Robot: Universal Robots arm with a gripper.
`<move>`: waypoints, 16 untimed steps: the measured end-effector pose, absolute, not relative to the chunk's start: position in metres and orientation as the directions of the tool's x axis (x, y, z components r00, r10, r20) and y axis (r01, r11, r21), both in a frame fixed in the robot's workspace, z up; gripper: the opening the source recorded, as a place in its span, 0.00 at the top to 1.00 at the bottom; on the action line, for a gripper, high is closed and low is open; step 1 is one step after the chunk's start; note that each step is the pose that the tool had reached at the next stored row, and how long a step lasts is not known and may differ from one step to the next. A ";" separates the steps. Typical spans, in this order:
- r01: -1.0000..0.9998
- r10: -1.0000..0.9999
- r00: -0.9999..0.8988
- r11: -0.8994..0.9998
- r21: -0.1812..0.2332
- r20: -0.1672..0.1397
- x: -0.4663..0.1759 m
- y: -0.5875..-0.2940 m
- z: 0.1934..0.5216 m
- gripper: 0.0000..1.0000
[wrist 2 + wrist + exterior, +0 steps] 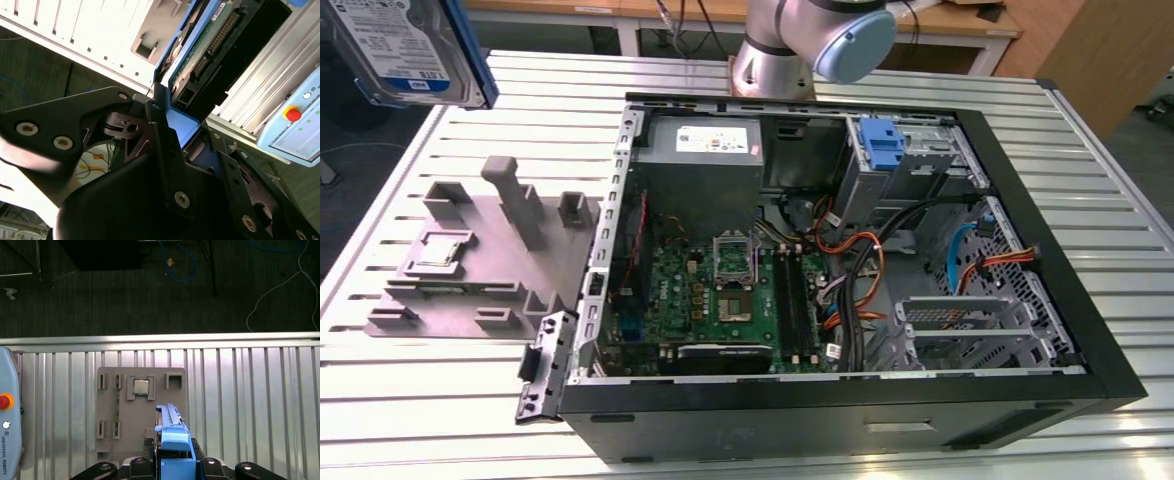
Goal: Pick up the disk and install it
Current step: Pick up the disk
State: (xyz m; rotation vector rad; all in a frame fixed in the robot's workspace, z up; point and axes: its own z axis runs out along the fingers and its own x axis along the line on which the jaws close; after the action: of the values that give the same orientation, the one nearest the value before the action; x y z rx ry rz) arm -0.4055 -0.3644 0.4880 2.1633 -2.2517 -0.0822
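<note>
End effector (172,464) clamped on the disk (403,48), held above grey fixture (467,292), open computer case (854,420) beside it

Silver arm (771,55), pale-blue joint cap (865,42); black pincer (182,129), silver screws (182,199).

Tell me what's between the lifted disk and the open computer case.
In the exterior view, bare table slats lie between the disk and the computer case; the grey fixture sits off that line, nearer the camera.
</note>
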 end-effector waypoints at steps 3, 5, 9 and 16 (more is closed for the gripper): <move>-0.998 -0.999 -0.041 0.039 0.050 -0.023 -0.404 -0.365 0.488 0.64; -0.998 -0.999 -0.041 0.039 0.051 -0.023 -0.404 -0.365 0.488 0.64; -0.998 -0.999 -0.040 0.039 0.050 -0.023 -0.404 -0.365 0.488 0.64; -0.998 -0.999 -0.041 0.039 0.050 -0.023 -0.402 -0.365 0.488 0.64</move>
State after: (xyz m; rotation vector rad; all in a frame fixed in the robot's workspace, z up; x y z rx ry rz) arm -0.4018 -0.3646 0.4881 2.1633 -2.2516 -0.0822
